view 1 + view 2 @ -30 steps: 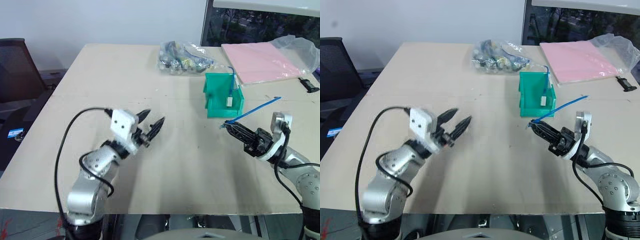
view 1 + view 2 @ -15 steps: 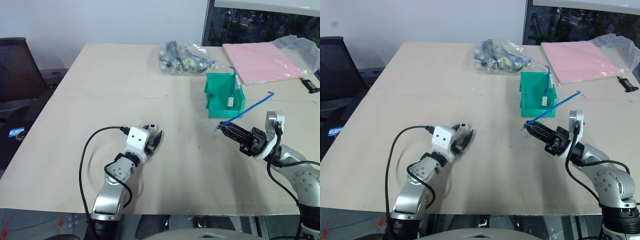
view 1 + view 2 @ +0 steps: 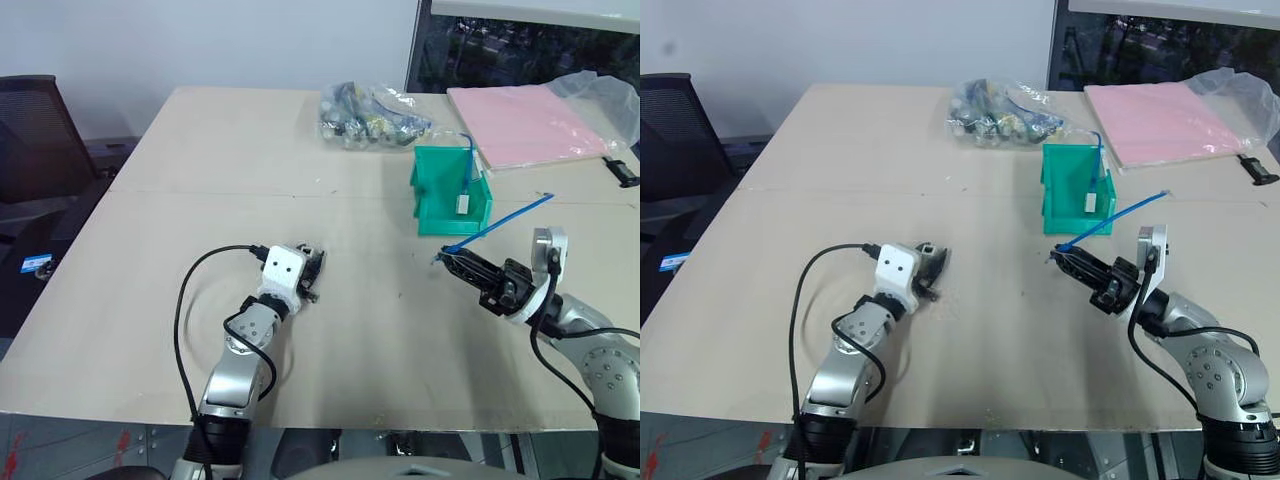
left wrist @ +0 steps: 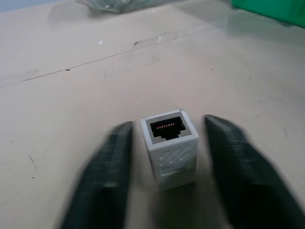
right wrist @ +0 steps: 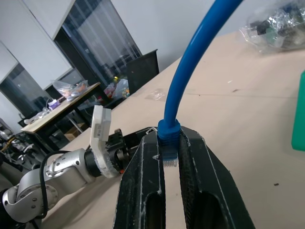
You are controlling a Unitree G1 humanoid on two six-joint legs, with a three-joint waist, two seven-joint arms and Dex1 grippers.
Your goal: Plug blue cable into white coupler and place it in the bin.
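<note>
Both grippers are low over the table (image 3: 200, 170): the left gripper (image 4: 164, 157) has its fingers apart on either side of the white coupler (image 4: 170, 146), not touching it; the right gripper (image 5: 172, 152) is clamped on the blue cable (image 5: 190, 62) near the bin (image 3: 448, 195).

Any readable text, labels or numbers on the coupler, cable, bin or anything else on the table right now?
No readable text in any view.
white coupler: moulded ridges on its side, no lettering.
blue cable: no print legible on the jacket.
bin: plain teal walls; a small white piece inside, unreadable.
bag of cables: contents too small to read.
pink sheet: blank.
</note>
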